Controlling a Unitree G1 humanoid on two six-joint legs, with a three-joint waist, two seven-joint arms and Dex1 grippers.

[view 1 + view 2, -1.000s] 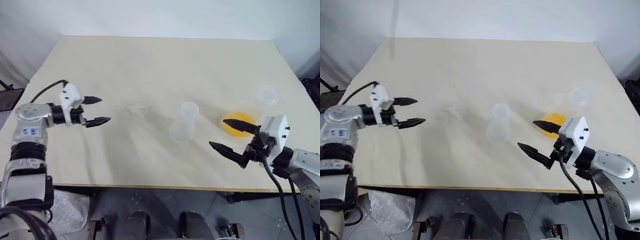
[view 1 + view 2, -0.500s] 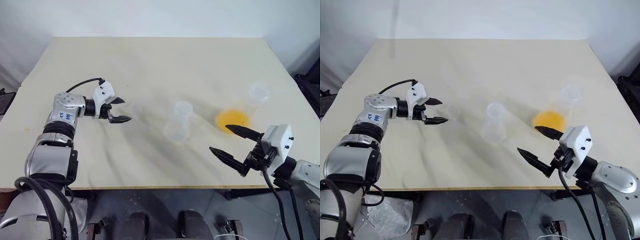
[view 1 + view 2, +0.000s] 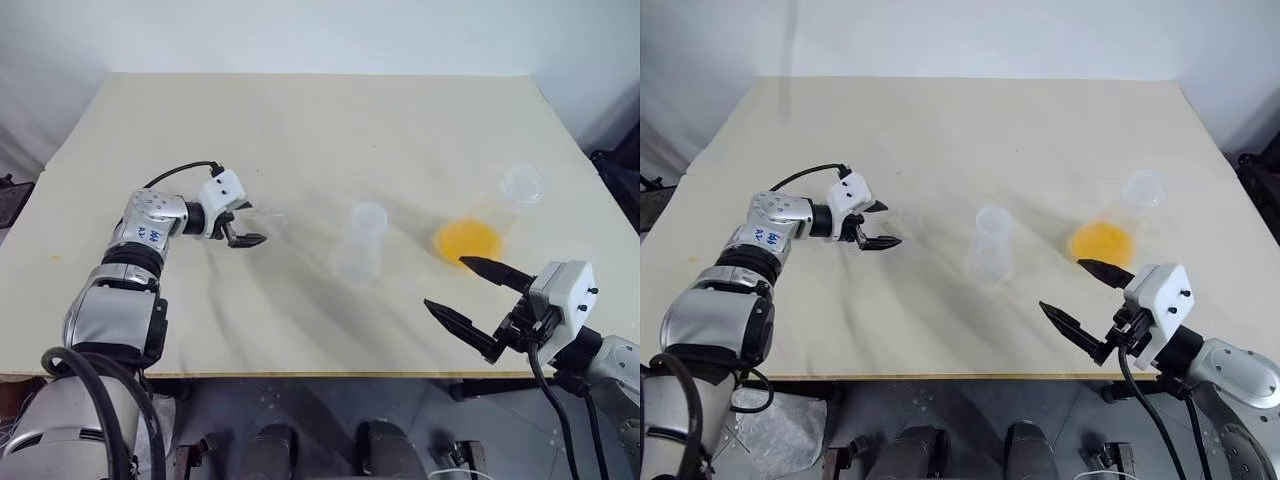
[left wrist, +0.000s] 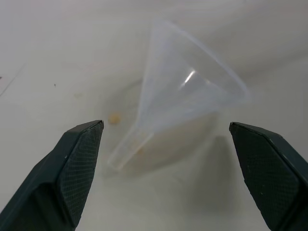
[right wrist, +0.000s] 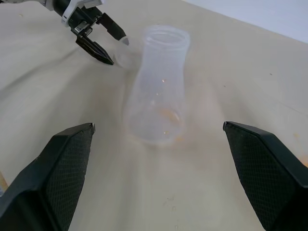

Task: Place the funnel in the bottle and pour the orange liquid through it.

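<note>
The clear funnel point(image 4: 188, 89) lies on its side on the table, spout toward my left gripper point(image 4: 166, 127). That gripper point(image 3: 244, 224) is open, one finger on each side of the funnel, not touching it. To its right the empty clear bottle point(image 3: 359, 246) stands upright in the middle of the table, also seen as the bottle point(image 5: 158, 91) straight ahead of my right gripper point(image 5: 159, 126). The orange liquid point(image 3: 467, 240) lies in the bottom of a tall clear cup right of the bottle. My right gripper point(image 3: 447, 284) hangs open near the table's front edge, just in front of the cup.
The tall cup's clear rim shows behind and to the right of the orange liquid. The cream table point(image 3: 320, 130) is bare across its far half. Its front edge runs just below my right gripper.
My left gripper has moved right and forward until its open fingers flank the funnel. The right gripper has drawn back slightly toward the front edge. The camera view has shifted.
</note>
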